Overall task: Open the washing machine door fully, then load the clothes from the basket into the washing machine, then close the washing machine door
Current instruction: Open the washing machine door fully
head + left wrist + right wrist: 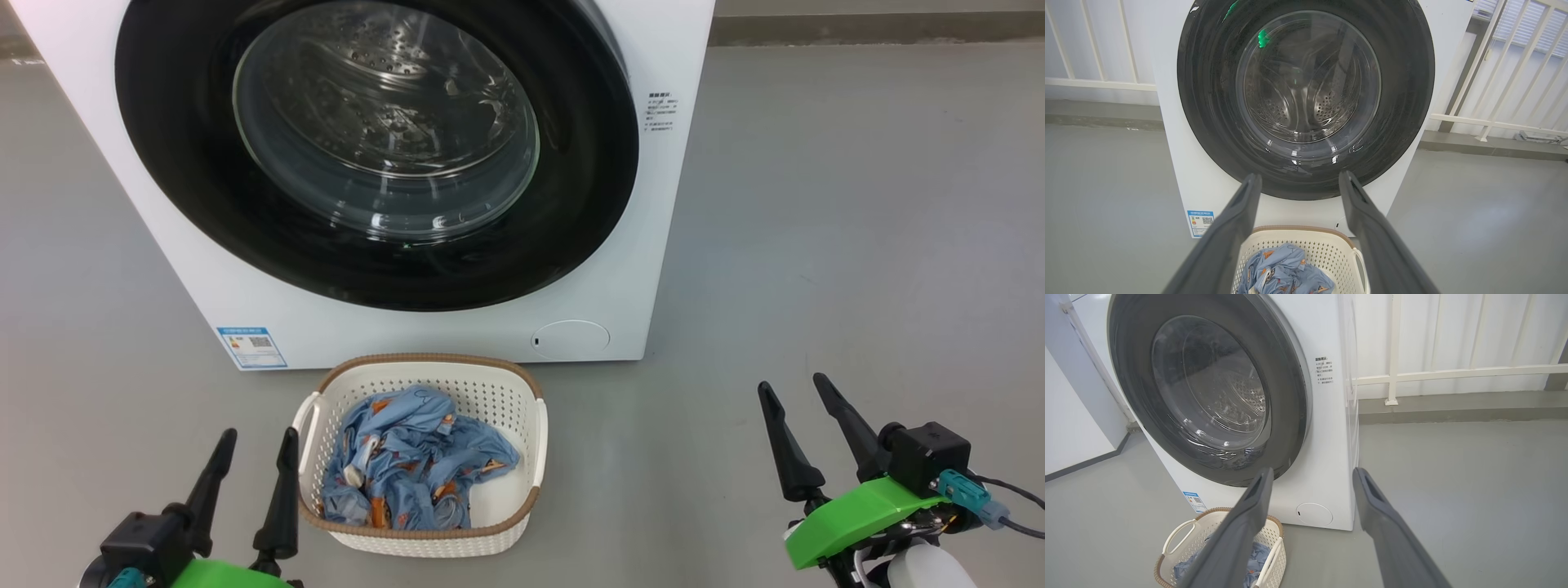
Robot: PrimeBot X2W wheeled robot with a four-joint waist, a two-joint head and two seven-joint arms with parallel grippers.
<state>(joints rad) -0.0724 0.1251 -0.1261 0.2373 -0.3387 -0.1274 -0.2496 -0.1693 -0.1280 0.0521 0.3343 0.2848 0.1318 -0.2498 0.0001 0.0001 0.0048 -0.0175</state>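
The washing machine stands white and square in front of me. Its door, with a wide black rim and a clear glass bowl, lies flat against the front, and the steel drum shows through the glass. On the floor just before it sits the cream basket holding the blue printed clothes. My left gripper is open and empty, right beside the basket's left handle. My right gripper, also open and empty, hovers over bare floor well right of the basket. The left wrist view looks between the left gripper tips at the door and the clothes.
Grey floor spreads around the machine. A blue energy label and a small round flap sit low on its front. A white railing runs behind, on the right. A pale panel stands left of the machine.
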